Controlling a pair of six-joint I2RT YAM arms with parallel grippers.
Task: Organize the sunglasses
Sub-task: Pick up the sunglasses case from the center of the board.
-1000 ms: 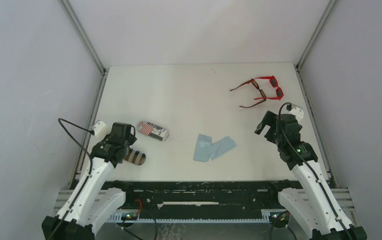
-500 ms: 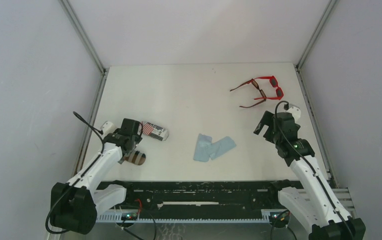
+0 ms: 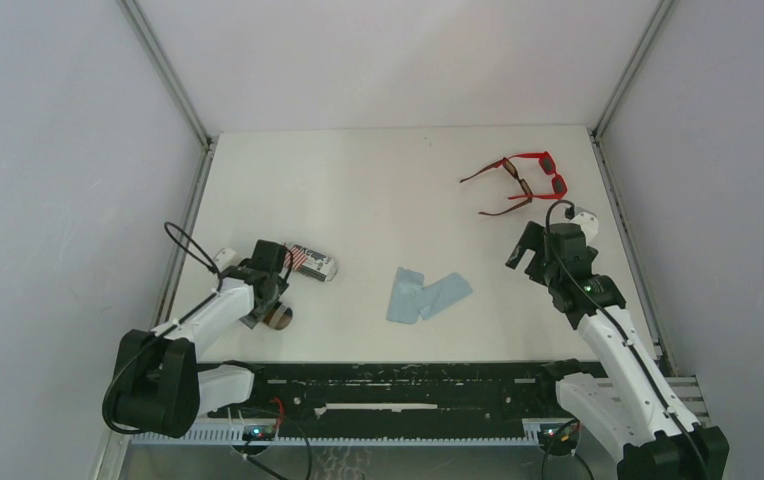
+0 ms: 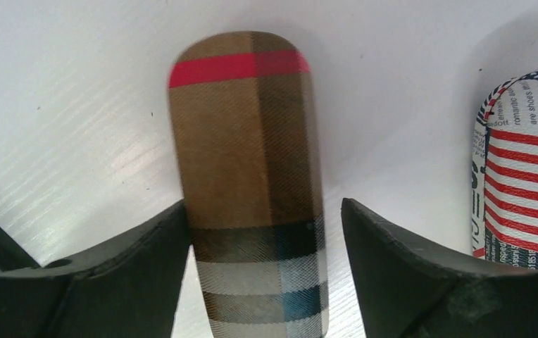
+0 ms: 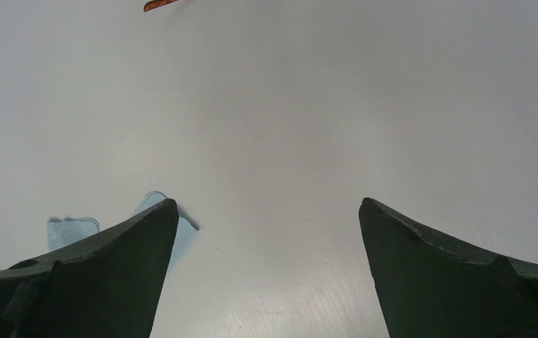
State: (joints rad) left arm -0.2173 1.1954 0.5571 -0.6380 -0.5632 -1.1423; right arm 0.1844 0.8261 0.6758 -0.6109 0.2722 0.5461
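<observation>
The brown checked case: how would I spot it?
Find the near left corner of the white table, by the left arm. Of two oval cases there, the plaid case lies nearer, tan with a red stripe, unlike the flag case.

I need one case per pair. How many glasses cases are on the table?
2. A brown plaid case lies near left, between the left gripper's jaws; a flag-print case sits beside it. None seems hidden.

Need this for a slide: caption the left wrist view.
Left gripper straddles the plaid case, jaws open; flag case lies beside it.
</observation>
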